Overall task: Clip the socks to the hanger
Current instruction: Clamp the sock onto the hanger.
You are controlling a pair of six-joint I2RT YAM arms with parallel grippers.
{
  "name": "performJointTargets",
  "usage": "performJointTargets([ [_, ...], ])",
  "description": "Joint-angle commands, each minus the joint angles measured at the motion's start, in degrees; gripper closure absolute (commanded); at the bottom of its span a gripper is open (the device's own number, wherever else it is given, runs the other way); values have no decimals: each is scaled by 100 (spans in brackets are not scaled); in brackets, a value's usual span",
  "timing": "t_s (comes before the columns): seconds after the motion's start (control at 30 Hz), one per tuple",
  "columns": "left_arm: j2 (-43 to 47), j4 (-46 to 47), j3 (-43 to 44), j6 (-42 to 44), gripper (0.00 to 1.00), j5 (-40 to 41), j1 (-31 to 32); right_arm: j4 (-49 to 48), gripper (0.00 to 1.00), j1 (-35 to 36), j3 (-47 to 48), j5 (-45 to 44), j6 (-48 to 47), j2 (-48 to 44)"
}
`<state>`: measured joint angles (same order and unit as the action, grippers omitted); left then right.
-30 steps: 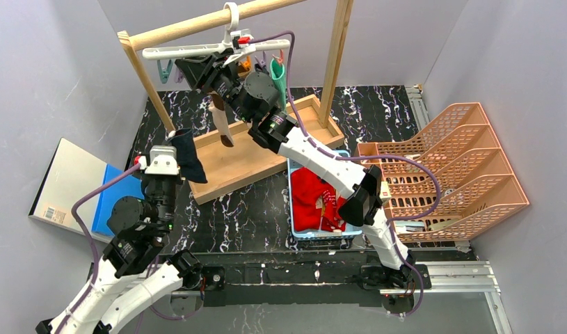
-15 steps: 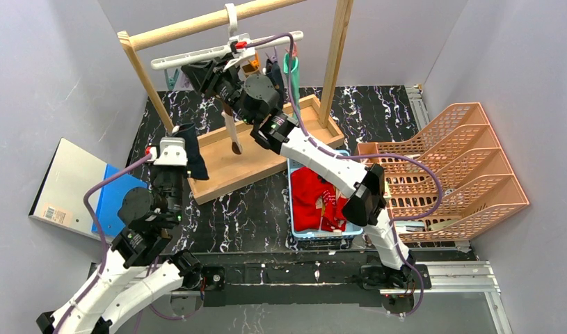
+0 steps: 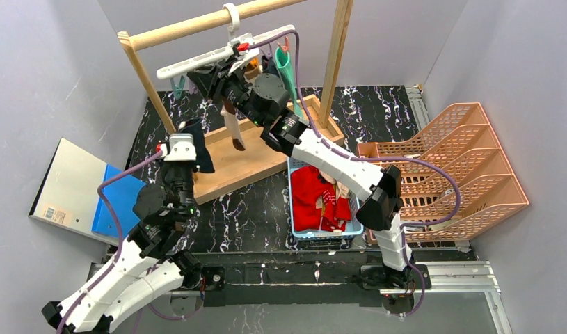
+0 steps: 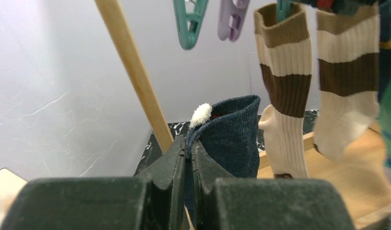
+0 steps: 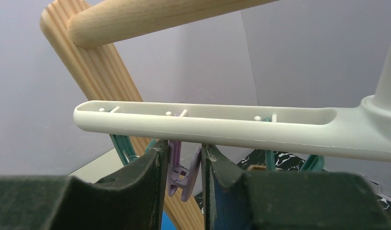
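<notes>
The white hanger [image 3: 211,57] hangs by its hook from the wooden rail and also shows in the right wrist view [image 5: 207,124]. My right gripper [image 3: 205,75] is under its left half, its jaws [image 5: 183,155] closed on a purple clip [image 5: 183,170]. A brown-and-beige banded sock [image 4: 284,72] hangs clipped beside its pair [image 4: 349,72]. A teal-green sock [image 3: 286,66] hangs at the right end. My left gripper [image 3: 185,145] is shut on a dark navy sock [image 4: 231,139], held upright below a free teal clip [image 4: 188,21] and the purple clip [image 4: 230,17].
The wooden rack's round rail [image 3: 197,24] and slanted post [image 4: 136,72] stand close by, over its wooden tray base [image 3: 259,156]. A blue basket [image 3: 322,235] holds red socks [image 3: 312,198]. An orange file organiser [image 3: 454,174] is at the right, a blue book [image 3: 113,202] at the left.
My left gripper has moved up and right towards the hanger with the navy sock. The hanger's left end has swung right and tilted; my right gripper moved with it.
</notes>
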<state>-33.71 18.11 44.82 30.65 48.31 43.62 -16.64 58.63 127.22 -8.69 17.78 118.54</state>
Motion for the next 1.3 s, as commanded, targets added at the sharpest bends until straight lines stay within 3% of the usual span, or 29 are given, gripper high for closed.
performJointTargets([
  [0.0, 66, 852, -353, -128, 100, -535, -11, -125, 99, 14, -176, 155, -198, -473],
  [0.37, -74, 1515, -794, -896, 100, -1979, -120, -155, 99, -50, -869, 183, -317, -1000],
  [0.7, -253, 1258, -933, -1971, 100, -2984, -1020, -37, 99, -152, -1073, 281, -327, -1215],
  [0.93, -324, 1578, -1029, -2402, 100, -3428, -1953, 28, 99, -182, -1365, 325, -487, -1431],
  [1.27, -388, 1813, -959, -2418, 100, -3569, -2124, 54, 99, -247, -1683, 385, -600, -1598],
])
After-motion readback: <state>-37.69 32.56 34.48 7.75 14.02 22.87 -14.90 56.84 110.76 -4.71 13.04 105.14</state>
